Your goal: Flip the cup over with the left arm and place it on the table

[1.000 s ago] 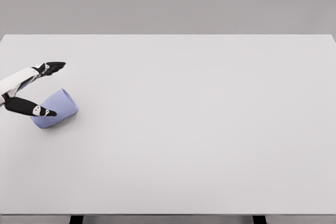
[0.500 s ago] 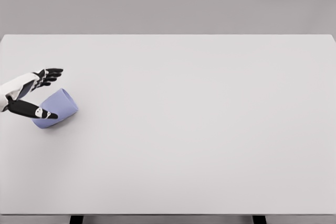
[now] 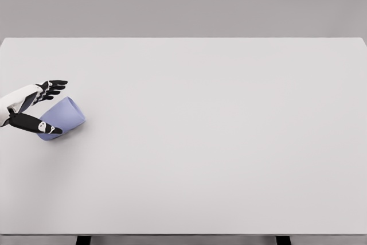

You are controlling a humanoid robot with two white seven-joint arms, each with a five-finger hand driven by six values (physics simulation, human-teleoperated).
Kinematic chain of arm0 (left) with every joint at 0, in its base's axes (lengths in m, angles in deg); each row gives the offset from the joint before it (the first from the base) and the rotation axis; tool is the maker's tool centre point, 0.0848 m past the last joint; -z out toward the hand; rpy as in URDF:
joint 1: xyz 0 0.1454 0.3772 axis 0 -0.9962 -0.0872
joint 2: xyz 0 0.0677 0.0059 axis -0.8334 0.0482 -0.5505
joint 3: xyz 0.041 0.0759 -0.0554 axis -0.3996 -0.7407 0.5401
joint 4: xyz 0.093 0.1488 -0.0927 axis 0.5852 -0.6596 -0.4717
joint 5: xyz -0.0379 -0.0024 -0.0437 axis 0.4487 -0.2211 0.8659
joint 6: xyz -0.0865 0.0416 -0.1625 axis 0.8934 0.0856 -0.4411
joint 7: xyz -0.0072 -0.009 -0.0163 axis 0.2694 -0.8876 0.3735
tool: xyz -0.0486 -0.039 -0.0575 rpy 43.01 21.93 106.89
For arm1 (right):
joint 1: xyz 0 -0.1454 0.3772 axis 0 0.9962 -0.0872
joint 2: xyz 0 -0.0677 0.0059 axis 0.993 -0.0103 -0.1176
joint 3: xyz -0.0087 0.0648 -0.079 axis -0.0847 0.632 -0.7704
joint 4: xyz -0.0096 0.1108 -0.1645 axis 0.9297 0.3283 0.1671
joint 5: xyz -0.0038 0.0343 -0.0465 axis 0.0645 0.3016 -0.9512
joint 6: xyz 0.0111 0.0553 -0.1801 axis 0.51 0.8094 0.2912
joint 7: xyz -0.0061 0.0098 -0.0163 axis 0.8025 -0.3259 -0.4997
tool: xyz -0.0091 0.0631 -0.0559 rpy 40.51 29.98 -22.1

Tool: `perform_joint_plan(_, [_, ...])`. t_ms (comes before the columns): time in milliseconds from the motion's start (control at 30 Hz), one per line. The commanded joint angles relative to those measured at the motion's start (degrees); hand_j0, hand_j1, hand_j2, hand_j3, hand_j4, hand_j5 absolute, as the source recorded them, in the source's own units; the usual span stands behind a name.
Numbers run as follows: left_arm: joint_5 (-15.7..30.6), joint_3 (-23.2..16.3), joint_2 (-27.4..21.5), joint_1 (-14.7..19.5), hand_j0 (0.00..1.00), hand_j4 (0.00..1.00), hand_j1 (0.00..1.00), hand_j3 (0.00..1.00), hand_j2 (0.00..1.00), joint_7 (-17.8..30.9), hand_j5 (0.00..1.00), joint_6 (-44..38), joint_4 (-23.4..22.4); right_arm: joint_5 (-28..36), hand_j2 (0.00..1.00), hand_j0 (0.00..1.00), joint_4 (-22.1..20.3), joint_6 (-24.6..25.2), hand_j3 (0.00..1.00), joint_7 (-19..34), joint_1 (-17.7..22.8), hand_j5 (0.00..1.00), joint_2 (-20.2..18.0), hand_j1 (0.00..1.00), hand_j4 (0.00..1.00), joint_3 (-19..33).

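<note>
A light blue cup (image 3: 64,117) lies on its side on the white table (image 3: 218,136), near the left edge, its mouth turned toward the right. My left hand (image 3: 50,106) reaches in from the left edge and straddles the cup's base end. The thumb (image 3: 41,125) crosses the cup's near side, while the black fingers (image 3: 53,87) hover spread just above its far side. The hand is open around the cup, not closed on it. The right arm does not show.
Dark table legs (image 3: 84,240) peek out below the front edge. A plain grey wall stands behind the table's far edge.
The left hand's fingers have dropped and drawn in toward the cup's far side, narrowing the span around it. The thumb has slid slightly down. The cup has stayed put.
</note>
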State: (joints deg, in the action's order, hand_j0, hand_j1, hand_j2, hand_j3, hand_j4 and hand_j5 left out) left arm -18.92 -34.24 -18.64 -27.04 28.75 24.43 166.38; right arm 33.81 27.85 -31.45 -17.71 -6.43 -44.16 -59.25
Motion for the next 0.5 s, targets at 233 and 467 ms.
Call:
perform_joint_plan(233, [-0.46,0.02,0.02,-0.53,1.0,1.0,1.0,1.0,1.0,-0.43,1.0,-0.94,-0.07,0.0,1.0,1.0,0.0,0.0,1.0,0.01,0.0,1.0,0.0,1.0,1.0,0.0])
perform_joint_plan(467, [-0.99,-0.06,1.43,-0.53,1.0,1.0,1.0,1.0,1.0,-3.06,1.0,-3.05,-0.07,0.0,1.0,1.0,0.0,0.0,1.0,0.01,-0.09,1.0,0.0,1.0,1.0,0.0])
